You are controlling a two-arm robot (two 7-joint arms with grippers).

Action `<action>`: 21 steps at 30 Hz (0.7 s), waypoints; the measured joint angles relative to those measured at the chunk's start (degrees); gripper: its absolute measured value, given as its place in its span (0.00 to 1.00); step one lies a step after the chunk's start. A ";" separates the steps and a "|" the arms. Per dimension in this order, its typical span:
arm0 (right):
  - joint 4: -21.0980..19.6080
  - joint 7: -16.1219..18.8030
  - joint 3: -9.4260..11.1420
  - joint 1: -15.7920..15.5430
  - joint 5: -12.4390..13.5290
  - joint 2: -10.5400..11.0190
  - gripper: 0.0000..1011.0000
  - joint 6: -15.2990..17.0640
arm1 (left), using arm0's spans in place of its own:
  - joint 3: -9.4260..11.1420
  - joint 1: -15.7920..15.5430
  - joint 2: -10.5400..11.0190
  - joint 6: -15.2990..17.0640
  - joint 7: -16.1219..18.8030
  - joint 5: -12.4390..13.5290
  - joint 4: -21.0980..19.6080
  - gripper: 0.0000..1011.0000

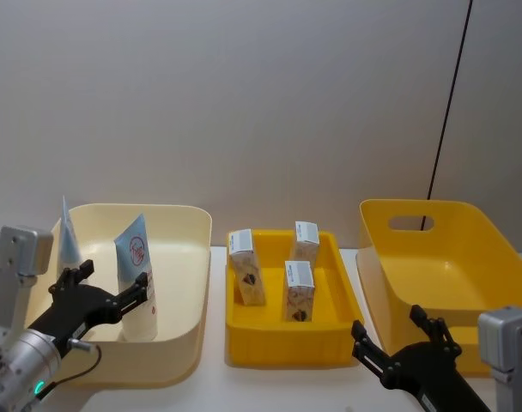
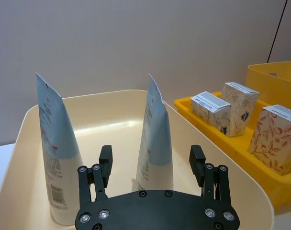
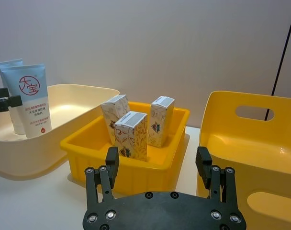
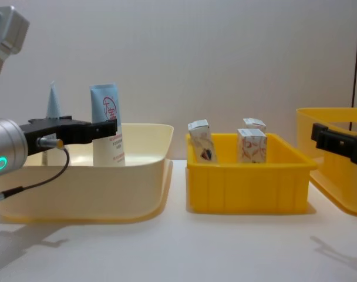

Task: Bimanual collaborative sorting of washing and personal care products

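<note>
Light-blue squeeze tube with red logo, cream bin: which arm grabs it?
Left, likely. The left pincer, open, faces the light-blue squeeze tube inside the cream plastic bin; the right pincer, open, sits by the handled yellow plastic bin.

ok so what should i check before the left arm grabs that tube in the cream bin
1. Left end effector open: ok, fingers spread wide.
2. Nearer tube lined up between its fingers: ok in the left wrist view; how deep it sits, cannot tell.
3. Tube upright: ok, crimped end up in the cream bin.
4. Second tube outside the fingers: ok, it stands off to one side.
5. Right end effector out of the way: ok, open, holding nothing, low by the yellow handled bin.
</note>
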 joint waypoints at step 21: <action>0.00 0.00 0.00 0.00 0.00 0.00 0.99 0.00 | 0.99 -7.40 -3.03 -0.56 -3.04 0.72 10.31 0.90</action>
